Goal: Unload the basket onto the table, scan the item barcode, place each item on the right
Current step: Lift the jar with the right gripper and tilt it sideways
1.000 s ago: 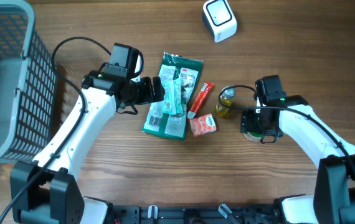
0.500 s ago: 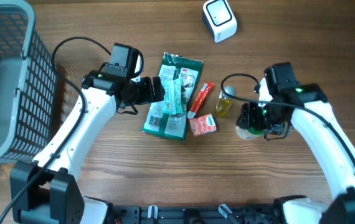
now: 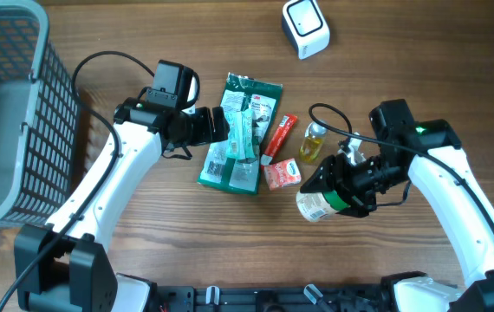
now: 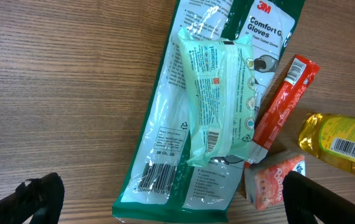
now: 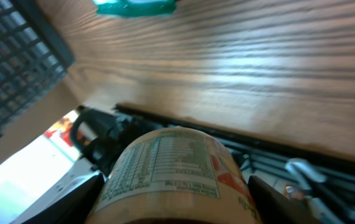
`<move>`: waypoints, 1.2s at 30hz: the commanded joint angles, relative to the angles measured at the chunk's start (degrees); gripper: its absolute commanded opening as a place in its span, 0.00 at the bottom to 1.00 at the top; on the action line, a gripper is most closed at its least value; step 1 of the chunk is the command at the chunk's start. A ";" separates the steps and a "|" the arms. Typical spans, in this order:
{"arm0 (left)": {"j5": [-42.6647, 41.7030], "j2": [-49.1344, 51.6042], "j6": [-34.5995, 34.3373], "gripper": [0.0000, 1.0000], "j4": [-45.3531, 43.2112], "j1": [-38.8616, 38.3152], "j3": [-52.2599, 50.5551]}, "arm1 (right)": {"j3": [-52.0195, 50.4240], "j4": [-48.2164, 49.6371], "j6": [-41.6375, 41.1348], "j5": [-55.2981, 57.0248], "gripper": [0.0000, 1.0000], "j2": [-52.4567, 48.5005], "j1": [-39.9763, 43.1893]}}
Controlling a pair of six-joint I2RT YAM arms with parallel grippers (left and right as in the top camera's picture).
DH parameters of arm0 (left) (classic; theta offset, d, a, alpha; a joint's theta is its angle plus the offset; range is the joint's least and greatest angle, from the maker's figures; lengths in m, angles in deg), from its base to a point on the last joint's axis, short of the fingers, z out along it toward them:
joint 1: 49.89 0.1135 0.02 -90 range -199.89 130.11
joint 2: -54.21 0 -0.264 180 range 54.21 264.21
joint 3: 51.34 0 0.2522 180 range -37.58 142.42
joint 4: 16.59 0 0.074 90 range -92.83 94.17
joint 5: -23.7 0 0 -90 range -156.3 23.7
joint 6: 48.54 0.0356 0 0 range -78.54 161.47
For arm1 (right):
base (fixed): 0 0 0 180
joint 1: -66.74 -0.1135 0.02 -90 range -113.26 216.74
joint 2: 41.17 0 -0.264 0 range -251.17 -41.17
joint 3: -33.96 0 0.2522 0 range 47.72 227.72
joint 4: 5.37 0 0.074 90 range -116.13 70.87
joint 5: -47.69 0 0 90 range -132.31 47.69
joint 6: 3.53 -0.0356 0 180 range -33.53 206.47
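At the far left stood a grey mesh basket (image 3: 22, 104), partly out of the overhead view. To its right the left gripper (image 3: 218, 126) (image 4: 177, 208) hung low over the wooden table (image 3: 143, 260), at the left edge of a cluster of packets. Its jaws were spread as wide as they go, with nothing between them. In the left wrist view its two dark fingertips (image 4: 34, 196) showed only at the near corners, well apart.

The green gloves pack (image 3: 221, 169) (image 4: 165, 155) lay flat, its long side running near to far. A pale green wipes packet (image 3: 245, 134) (image 4: 218, 93) lay on top of it. Just right of these lay a red tube (image 3: 276, 139) (image 4: 283, 102), tilted. A small pink packet (image 3: 282, 174) (image 4: 274, 180) lay at the tube's near end. A yellow bottle (image 3: 313, 143) (image 4: 342, 140) stood upright further right. The white scanner (image 3: 305, 27) stood at the far edge, well apart from the cluster.

The can (image 3: 319, 204) (image 5: 177, 174), the item for scanning, was off the table, near of the bottle and tipped on its side. The right gripper (image 3: 344, 186) (image 5: 177, 208) had its jaws partly closed around the can's body. In the right wrist view the can's printed label faced the camera.
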 commanded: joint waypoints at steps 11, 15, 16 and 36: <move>-0.44 0.24 0.50 1.00 -0.15 0.13 0.28 | 1.31 -1.20 -15.69 -8.48 0.24 0.70 -2.86; -0.44 0.22 0.50 1.00 -0.13 0.13 0.28 | 1.31 -0.42 -21.57 -8.50 0.14 0.70 -6.56; -0.44 0.24 0.48 1.00 -0.13 0.13 0.28 | 1.31 0.98 -22.60 -8.48 0.14 0.70 -7.41; -0.44 0.24 0.50 1.00 -0.15 0.13 0.28 | 1.31 8.57 -22.29 19.89 0.15 0.70 -8.72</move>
